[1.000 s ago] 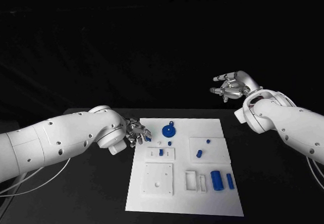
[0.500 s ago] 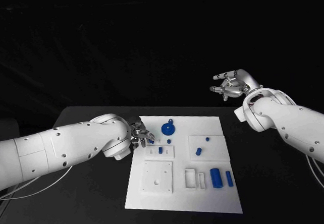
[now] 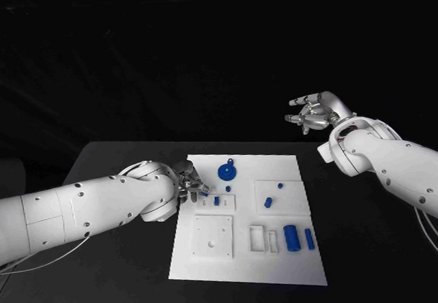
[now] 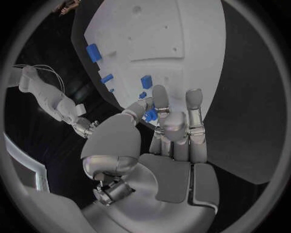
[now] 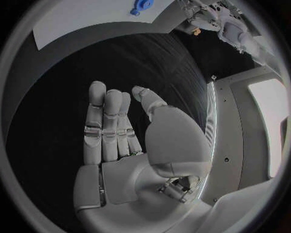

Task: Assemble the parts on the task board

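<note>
Left hand [image 3: 190, 182] at task board [image 3: 247, 266] 10 o'clock edge, pinching small blue part [image 4: 150, 115]. Right hand [image 3: 315, 114] raised past bench [image 3: 112, 164] at 2 o'clock, fingers apart, empty.

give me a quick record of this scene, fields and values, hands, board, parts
left hand: over the task board's left edge, fingers near a small blue part; whether it holds the part cannot be told
right hand: raised off the board, fingers apart, holding nothing
task board: white plate flat on the black table
parts: blue round piece near the far edge; two blue bars near the right
</note>
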`<state>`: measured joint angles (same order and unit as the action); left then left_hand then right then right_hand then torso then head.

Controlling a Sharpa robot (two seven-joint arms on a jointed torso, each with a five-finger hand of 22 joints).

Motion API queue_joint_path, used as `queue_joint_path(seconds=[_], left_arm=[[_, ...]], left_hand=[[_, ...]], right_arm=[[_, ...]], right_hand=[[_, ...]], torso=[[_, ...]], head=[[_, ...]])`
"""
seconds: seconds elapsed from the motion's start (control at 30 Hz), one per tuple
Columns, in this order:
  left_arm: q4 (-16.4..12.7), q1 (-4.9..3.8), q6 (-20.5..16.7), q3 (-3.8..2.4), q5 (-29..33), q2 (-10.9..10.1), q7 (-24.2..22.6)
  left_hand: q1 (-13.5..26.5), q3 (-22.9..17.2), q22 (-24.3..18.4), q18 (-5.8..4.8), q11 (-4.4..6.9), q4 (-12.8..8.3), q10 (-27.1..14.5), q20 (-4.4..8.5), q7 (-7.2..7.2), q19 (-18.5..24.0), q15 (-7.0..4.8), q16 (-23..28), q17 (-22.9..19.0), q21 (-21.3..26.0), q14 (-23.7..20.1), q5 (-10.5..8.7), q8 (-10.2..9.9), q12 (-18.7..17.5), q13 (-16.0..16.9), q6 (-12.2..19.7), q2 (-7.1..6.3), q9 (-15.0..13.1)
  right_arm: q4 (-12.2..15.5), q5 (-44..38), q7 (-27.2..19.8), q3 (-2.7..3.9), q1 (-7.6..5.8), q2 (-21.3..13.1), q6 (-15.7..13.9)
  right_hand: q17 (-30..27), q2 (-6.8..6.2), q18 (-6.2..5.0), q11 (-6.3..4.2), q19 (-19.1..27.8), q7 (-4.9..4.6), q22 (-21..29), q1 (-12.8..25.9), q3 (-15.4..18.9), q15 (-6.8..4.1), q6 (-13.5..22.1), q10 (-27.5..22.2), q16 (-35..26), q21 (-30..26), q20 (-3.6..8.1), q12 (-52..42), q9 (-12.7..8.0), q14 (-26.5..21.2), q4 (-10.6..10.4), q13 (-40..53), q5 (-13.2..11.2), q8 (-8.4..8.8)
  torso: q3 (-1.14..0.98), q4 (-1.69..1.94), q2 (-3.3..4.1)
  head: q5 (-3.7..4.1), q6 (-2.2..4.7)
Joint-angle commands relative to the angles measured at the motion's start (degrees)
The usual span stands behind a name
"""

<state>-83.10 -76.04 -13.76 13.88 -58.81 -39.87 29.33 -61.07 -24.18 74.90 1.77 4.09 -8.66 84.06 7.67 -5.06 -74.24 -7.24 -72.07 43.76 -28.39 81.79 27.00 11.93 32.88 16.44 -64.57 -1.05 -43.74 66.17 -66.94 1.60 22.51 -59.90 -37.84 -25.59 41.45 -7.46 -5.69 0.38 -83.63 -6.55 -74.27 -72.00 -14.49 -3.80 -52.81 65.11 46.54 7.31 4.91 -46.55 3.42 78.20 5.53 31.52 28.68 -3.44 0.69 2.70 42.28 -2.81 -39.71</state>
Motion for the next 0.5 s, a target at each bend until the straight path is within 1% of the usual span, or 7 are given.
queue_joint_path(seconds=[0.03,0.33,0.4,0.47,0.5], left_arm=[[-0.6,0.48,-1.8,-0.02,-2.4,-0.2,0.1],[-1.0,1.9,-2.0,-0.02,-2.6,-0.7,0.3],[-0.9,2.09,-2.0,-0.02,-2.5,-0.8,0.3],[-0.9,2.26,-2.0,-0.02,-2.4,-0.7,0.3],[-0.8,2.32,-2.0,-0.02,-2.4,-0.7,0.3]], left_hand=[[-0.6,-2.0,1.0,1.16,0.27,-1.7,2.8,-0.38,6.25,0.2,0.16,-0.2,0.0,-0.4,0.4,-0.06,-0.3,0.2,0.0,-6.7,0.18,0.0],[-0.6,-2.0,1.0,1.25,0.26,-1.6,2.8,-0.47,6.25,0.2,0.2,-0.2,0.0,-0.4,0.4,-0.02,-0.5,0.3,0.0,-6.8,0.11,0.1],[-0.6,-2.0,1.0,1.25,0.26,-1.6,2.8,-0.47,6.25,0.2,0.2,-0.2,0.0,-0.4,0.4,-0.02,-0.5,0.3,0.0,-6.8,0.11,0.1],[-0.6,-2.0,1.0,1.25,0.26,-1.6,2.8,-0.47,6.25,0.2,0.2,-0.2,0.0,-0.4,0.4,-0.02,-0.5,0.3,0.0,-6.8,0.11,0.1],[-0.6,-2.0,1.0,1.25,0.26,-1.6,2.8,-0.47,6.25,0.2,0.2,-0.2,0.0,-0.4,0.4,-0.02,-0.5,0.3,0.0,-6.8,0.11,0.1]], right_arm=[[0.1,-0.2,-0.3,0.02,0.05,-0.1,0.6],[0.1,-0.2,-0.3,0.02,0.13,-0.1,0.9],[0.1,-0.2,-0.3,0.02,0.16,-0.2,0.9],[0.1,-0.2,-0.3,0.02,0.18,-0.2,0.9],[0.1,-0.2,-0.3,0.02,0.19,-0.2,1.0]], right_hand=[[0.0,-0.28,-0.43,-0.25,-2.1,-0.49,0.0,0.0,0.0,0.13,-0.9,-0.5,-0.1,-0.3,-0.19,-0.2,0.0,-0.4,-0.2,-0.1,0.3,0.04],[-0.1,-0.31,-0.43,-0.25,-2.1,-0.49,0.0,-0.1,0.0,0.13,-0.9,-0.5,-0.1,-0.4,-0.19,-0.2,0.0,-0.4,-0.2,-0.1,0.4,0.03],[-0.1,-0.31,-0.43,-0.25,-2.1,-0.49,0.0,-0.1,0.0,0.13,-0.9,-0.5,-0.1,-0.4,-0.19,-0.2,0.0,-0.4,-0.2,-0.1,0.4,0.03],[-0.1,-0.31,-0.43,-0.25,-2.1,-0.49,0.0,-0.1,0.0,0.13,-0.9,-0.5,-0.1,-0.4,-0.19,-0.2,0.0,-0.4,-0.2,-0.1,0.4,0.03],[-0.1,-0.3,-0.43,-0.25,-2.1,-0.49,0.0,-0.1,0.0,0.14,-0.9,-0.5,-0.1,-0.4,-0.19,-0.2,0.0,-0.4,-0.2,-0.1,0.4,0.04]], torso=[[-0.02,-0.02,0.03],[0.03,-0.01,-0.01],[0.05,-0.01,0.01],[0.01,-0.06,0.04],[0.03,-0.05,0.04]], head=[[-0.02,-0.11],[-0.05,-0.43],[-0.04,-0.47],[-0.08,-0.44],[-0.07,-0.43]])
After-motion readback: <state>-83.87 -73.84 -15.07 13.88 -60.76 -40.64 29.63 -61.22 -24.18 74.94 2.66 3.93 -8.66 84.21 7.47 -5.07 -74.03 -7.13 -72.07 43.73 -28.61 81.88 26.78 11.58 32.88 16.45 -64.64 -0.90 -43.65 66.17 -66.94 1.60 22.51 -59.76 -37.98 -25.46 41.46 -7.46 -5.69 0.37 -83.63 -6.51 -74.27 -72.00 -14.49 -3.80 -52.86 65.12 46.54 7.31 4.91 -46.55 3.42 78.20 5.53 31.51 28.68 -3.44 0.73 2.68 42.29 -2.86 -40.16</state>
